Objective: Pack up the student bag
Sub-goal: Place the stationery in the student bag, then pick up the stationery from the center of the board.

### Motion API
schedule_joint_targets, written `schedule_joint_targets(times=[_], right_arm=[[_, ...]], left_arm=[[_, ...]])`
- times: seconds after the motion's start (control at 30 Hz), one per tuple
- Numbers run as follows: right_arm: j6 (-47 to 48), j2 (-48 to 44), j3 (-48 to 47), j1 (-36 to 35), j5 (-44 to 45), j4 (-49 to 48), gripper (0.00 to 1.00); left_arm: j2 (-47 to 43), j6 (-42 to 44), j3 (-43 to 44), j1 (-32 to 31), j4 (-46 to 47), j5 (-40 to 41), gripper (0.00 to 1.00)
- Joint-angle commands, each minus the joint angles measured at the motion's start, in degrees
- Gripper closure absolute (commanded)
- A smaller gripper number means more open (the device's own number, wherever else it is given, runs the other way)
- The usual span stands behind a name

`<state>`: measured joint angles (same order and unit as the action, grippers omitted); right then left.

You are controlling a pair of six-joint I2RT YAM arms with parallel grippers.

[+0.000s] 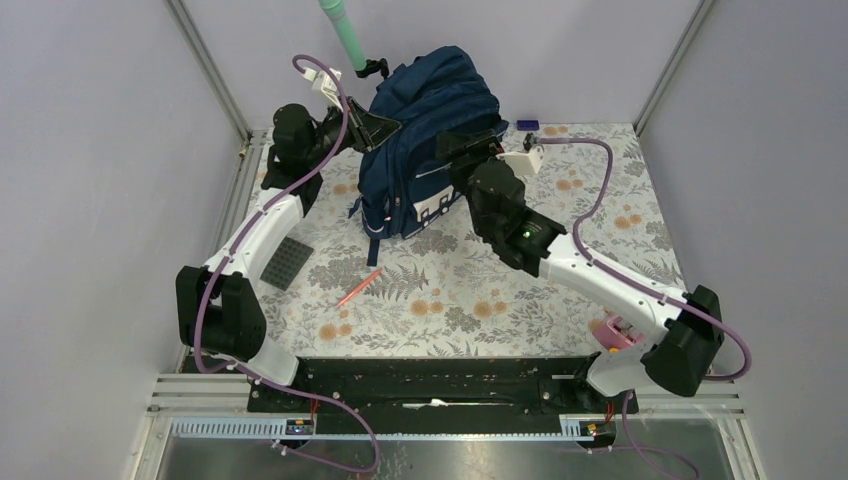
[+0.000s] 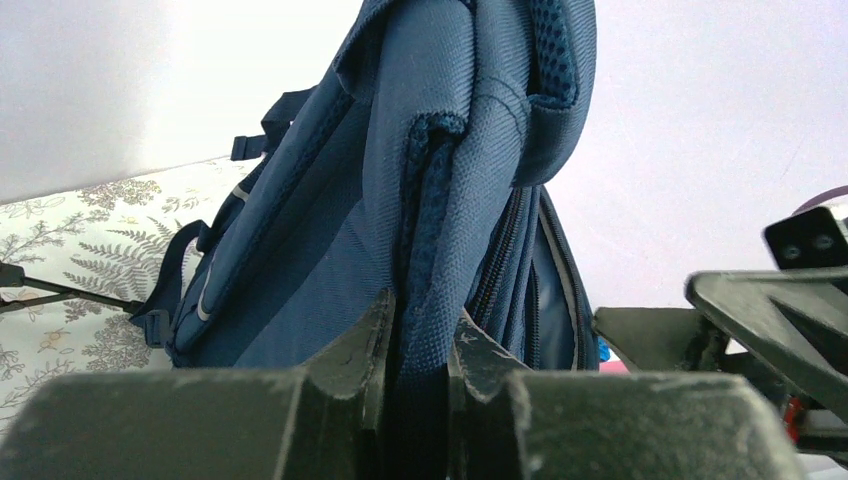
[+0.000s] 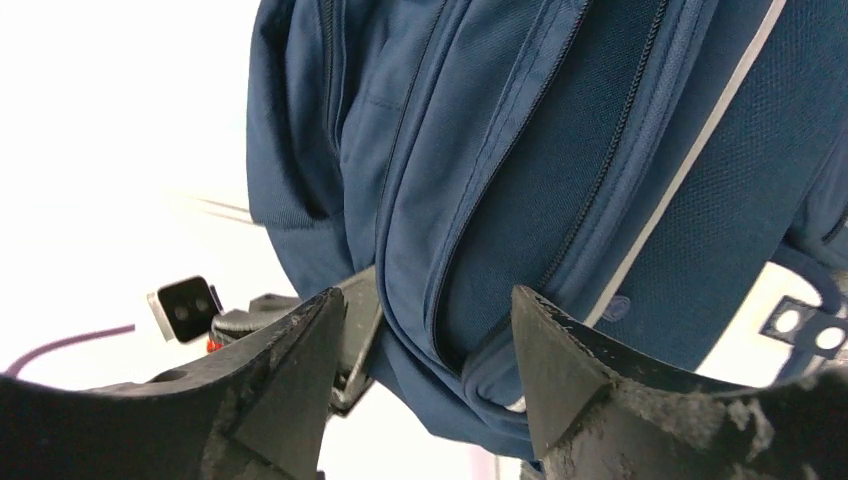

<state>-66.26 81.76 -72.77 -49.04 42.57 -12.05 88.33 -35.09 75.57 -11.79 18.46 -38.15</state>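
Student bag: the student bag (image 1: 430, 140) stands upright on the surface (image 1: 480, 300), its front pocket tabs facing my bases.
Left end effector: my left end effector (image 2: 420, 330) is at the bag's left side, clenched on a padded strap (image 2: 430, 200) with the mesh pinched between both fingers.
Right end effector: my right end effector (image 3: 430, 310) is at the bag's right side and released. Its jaws stand apart around a bulging fold beside a zip (image 3: 600, 190), and I see no squeeze on the cloth.
Loose items: an orange pen (image 1: 358, 287) lies in front of the bag, and a dark ridged plate (image 1: 285, 263) lies in front of it to the left.
Step in hand: I judge this to be steadying the bag and getting it open. Only the left end effector holds the bag.
Next move: keep the left hold firm. The right one needs a fresh grip on the zip pull or the mouth's edge, but I cannot make out the pull.
Risk: the bag looks soft, so a hard tug could tip it.
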Motion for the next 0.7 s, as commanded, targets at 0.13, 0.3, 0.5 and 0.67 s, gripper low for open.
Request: schedule_joint_targets(times=[0.13, 0.3, 0.5, 0.67], right_arm=[[27.18, -9.49, 7.42, -7.63, -5.59, -5.19, 0.26], [36.20, -11.30, 13.38, -14.05, -8.88, -5.52, 0.24], [35.93, -1.79, 13.82, -21.32, -6.83, -4.18, 0.23], [28.99, 10.26, 9.12, -24.77, -3.33, -0.08, 0.23]], left_arm=[[-4.91, 1.13, 3.07, 0.67, 8.42, 1.95, 1.00], [-4.31, 0.84, 5.81, 1.23, 1.72, 5.28, 1.00], [-4.09, 1.03, 5.66, 1.51, 2.37, 4.51, 1.00], [-3.88, 1.18, 5.71, 1.60, 2.35, 4.28, 1.00]])
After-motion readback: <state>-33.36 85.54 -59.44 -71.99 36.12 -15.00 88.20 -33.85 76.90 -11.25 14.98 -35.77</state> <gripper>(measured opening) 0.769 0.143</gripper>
